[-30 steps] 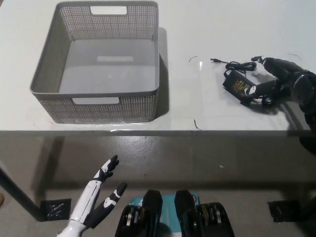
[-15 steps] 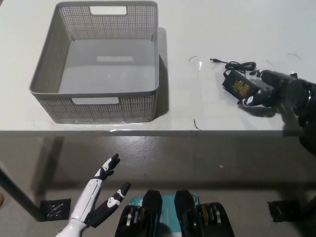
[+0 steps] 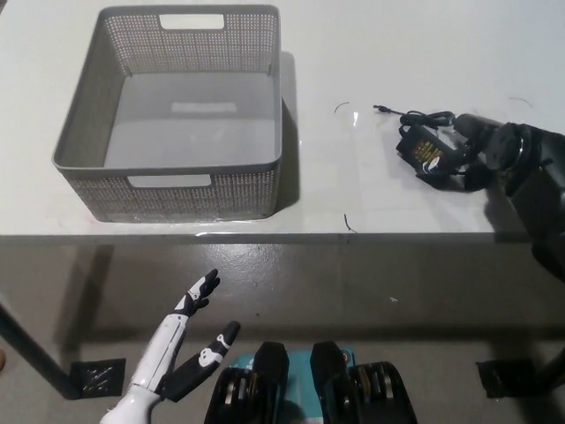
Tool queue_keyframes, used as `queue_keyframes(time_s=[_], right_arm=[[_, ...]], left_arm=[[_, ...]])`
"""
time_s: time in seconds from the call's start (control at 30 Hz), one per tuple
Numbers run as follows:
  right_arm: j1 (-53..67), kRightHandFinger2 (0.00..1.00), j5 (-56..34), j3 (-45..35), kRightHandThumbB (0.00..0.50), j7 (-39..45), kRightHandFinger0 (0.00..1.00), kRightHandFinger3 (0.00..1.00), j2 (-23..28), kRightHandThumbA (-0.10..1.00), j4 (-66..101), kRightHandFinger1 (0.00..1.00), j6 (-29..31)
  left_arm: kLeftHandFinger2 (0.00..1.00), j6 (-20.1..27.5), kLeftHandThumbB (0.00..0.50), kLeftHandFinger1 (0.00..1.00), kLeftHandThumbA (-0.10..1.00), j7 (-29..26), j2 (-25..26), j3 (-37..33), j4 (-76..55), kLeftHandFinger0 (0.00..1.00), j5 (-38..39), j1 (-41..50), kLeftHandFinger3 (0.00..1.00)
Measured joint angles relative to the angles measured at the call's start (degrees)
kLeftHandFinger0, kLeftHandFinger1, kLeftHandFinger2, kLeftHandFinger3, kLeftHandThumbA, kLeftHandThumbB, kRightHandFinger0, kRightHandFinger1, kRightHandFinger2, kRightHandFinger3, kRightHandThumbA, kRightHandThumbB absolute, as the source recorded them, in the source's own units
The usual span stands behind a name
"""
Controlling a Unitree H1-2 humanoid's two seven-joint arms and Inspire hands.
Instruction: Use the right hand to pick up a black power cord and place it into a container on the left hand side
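The black power cord's adapter brick (image 3: 421, 150) lies on the white table (image 3: 371, 53) at the right, its thin cable (image 3: 413, 114) curling away toward the far side. My black right hand (image 3: 481, 150) comes in from the right edge, its fingers open at the brick's right end, which still rests on the table. The grey perforated basket (image 3: 168, 165) stands on the table's left part with nothing in it. My white left hand (image 3: 181, 349) hangs below the table's front edge at the lower left, open with fingers spread.
The table's front edge (image 3: 265, 235) runs across the middle of the picture, with grey floor below it. A stretch of bare tabletop (image 3: 340, 159) separates the basket from the adapter. A few small dark marks (image 3: 350, 223) dot the surface.
My right hand has come down at the adapter's right end and shifted slightly left. The left hand has drifted a little. The whole picture has moved slightly.
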State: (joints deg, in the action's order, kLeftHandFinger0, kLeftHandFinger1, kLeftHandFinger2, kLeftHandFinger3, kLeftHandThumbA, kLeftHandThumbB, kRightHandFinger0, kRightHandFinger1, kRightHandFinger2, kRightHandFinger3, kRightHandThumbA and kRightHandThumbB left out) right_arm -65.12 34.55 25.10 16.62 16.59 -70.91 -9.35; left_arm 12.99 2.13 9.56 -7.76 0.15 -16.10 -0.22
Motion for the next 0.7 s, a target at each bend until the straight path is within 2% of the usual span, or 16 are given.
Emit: queue_keyframes(time_s=[0.03, 0.1, 0.13, 0.17, 0.2, 0.23, 0.27, 0.3, 0.33, 0.37, 0.43, 0.5, 0.63, 0.67, 0.7], right_arm=[[-0.4, 1.00, 0.1, 0.2, 0.500, -0.8, 1.00, 1.00, -0.3, 0.81, -1.0, 1.00, 0.3], [-0.7, 1.00, 0.1, 0.4, 0.500, -2.7, 1.00, 1.00, -0.7, 0.68, -2.4, 1.00, 1.0], [-0.7, 1.00, 0.1, 0.4, 0.452, -3.1, 1.00, 1.00, -0.8, 0.62, -2.6, 0.98, 1.2], [-0.7, 0.80, 0.1, 0.3, 0.434, -4.6, 0.64, 1.00, -1.0, 0.55, -3.1, 0.71, 1.6], [-0.7, 0.57, 0.1, 0.3, 0.402, -5.6, 0.31, 0.78, -1.1, 0.41, -3.4, 0.42, 1.9], [-0.6, 0.41, 0.1, 0.3, 0.344, -6.9, 0.10, 0.59, -1.2, 0.24, -3.7, 0.25, 2.2], [-0.4, 0.41, 0.1, 0.3, 0.327, -8.7, 0.05, 0.55, -1.3, 0.19, -4.0, 0.24, 2.8], [-0.3, 0.30, 0.1, 0.2, 0.284, -9.7, 0.01, 0.36, -1.3, -0.04, -4.2, 0.13, 3.1], [-0.1, 0.34, 0.1, 0.1, 0.226, -10.6, 0.00, 0.32, -1.4, -0.09, -4.4, 0.14, 3.5], [0.1, 0.58, 0.0, -0.1, 0.177, -12.1, 0.00, 0.51, -1.5, -0.10, -4.6, 0.28, 4.2], [0.2, 0.83, -0.2, -0.7, 0.171, -14.5, 0.06, 0.81, -1.7, -0.10, -4.9, 0.48, 5.5], [0.6, 0.92, -0.4, -1.5, 0.166, -16.5, 0.07, 0.90, -1.9, -0.10, -5.4, 0.55, 6.6], [1.3, 0.95, -1.9, -3.8, 0.171, -20.3, 0.06, 0.90, -2.1, -0.10, -6.7, 0.56, 9.0], [1.4, 0.97, -2.2, -4.2, 0.165, -20.8, 0.10, 0.92, -2.1, -0.10, -6.8, 0.59, 9.4], [1.5, 0.96, -2.6, -4.8, 0.163, -21.7, 0.10, 0.91, -2.1, -0.10, -7.1, 0.59, 10.0]], left_arm=[[1.00, 0.0, 0.072, 1.00, 0.75, 0.0, 0.0, 0.0, 0.0, 1.00, 0.0, -0.1, 1.00], [1.00, 0.0, 0.078, 1.00, 0.75, 0.0, 0.0, 0.0, 0.0, 1.00, -0.1, -0.4, 1.00], [1.00, 0.0, 0.072, 1.00, 0.76, 0.0, 0.0, 0.0, 0.0, 1.00, -0.1, -0.5, 1.00], [1.00, 0.0, 0.057, 1.00, 0.75, 0.0, 0.0, 0.0, 0.0, 1.00, -0.1, -0.7, 1.00], [1.00, 0.0, 0.059, 1.00, 0.73, 0.0, 0.0, 0.0, 0.0, 1.00, -0.2, -0.8, 1.00], [1.00, 0.0, 0.061, 1.00, 0.73, 0.0, 0.0, 0.0, 0.0, 1.00, -0.3, -0.8, 1.00], [1.00, 0.0, 0.061, 1.00, 0.73, 0.0, 0.0, 0.0, 0.0, 1.00, -0.4, -0.8, 1.00], [1.00, 0.0, 0.056, 1.00, 0.73, 0.0, 0.0, 0.0, 0.0, 1.00, -0.4, -0.8, 1.00], [1.00, 0.0, 0.055, 1.00, 0.73, 0.0, 0.0, 0.0, 0.0, 1.00, -0.4, -0.8, 1.00], [1.00, 0.0, 0.058, 1.00, 0.72, 0.0, 0.0, 0.0, 0.0, 1.00, -0.4, -0.8, 1.00], [1.00, 0.0, 0.060, 1.00, 0.72, 0.0, 0.0, 0.0, 0.0, 1.00, -0.5, -0.8, 1.00], [1.00, 0.0, 0.054, 1.00, 0.72, 0.1, 0.0, 0.0, 0.0, 1.00, -0.5, -1.0, 1.00], [1.00, -0.1, 0.050, 1.00, 0.70, 0.2, 0.0, 0.0, 0.0, 1.00, -0.5, -1.5, 1.00], [1.00, -0.1, 0.056, 1.00, 0.70, 0.2, 0.0, 0.0, 0.0, 1.00, -0.5, -1.6, 1.00], [1.00, -0.1, 0.057, 1.00, 0.70, 0.2, 0.0, 0.0, 0.0, 1.00, -0.5, -1.7, 1.00]])
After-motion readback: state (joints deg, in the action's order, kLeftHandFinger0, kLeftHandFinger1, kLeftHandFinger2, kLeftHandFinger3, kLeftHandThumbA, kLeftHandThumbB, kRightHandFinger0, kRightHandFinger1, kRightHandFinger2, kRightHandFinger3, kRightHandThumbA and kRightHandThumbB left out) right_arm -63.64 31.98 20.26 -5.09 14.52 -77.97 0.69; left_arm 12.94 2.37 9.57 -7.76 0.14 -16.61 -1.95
